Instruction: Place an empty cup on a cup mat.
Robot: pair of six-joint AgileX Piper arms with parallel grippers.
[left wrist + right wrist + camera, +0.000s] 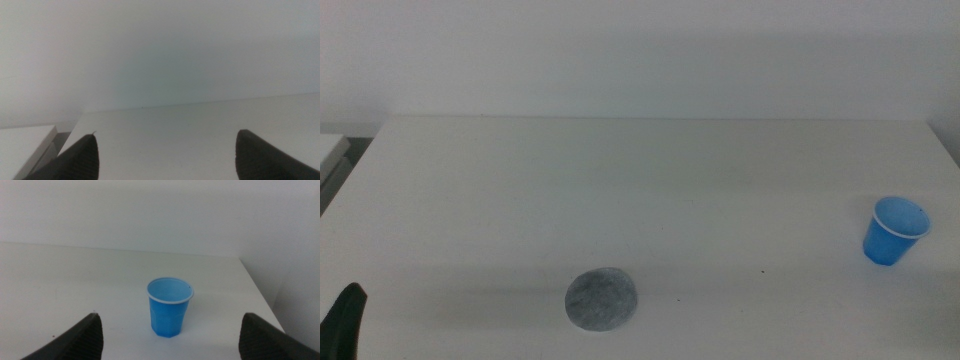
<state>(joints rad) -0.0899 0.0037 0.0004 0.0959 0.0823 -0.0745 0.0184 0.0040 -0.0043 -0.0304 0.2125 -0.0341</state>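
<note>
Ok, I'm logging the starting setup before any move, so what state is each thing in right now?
cup: upright, empty, on the table near its right edge, apart from the mat.
cup mat: flat on the table, nothing on it.
left gripper: open, holding nothing, waiting at the bottom left.
right gripper: open, facing the cup, not touching it.

Cup (169, 307): smooth blue plastic with a faintly glossy faceted wall and a thin pale rim. Cup mat (602, 299): matt, mottled grey, felt-like and slightly fuzzy. Counter (650, 190): smooth white surface with a dull, even sheen. Left hand (165, 155) and right hand (170, 335): dark, matt jaws, the left finely ribbed.
</note>
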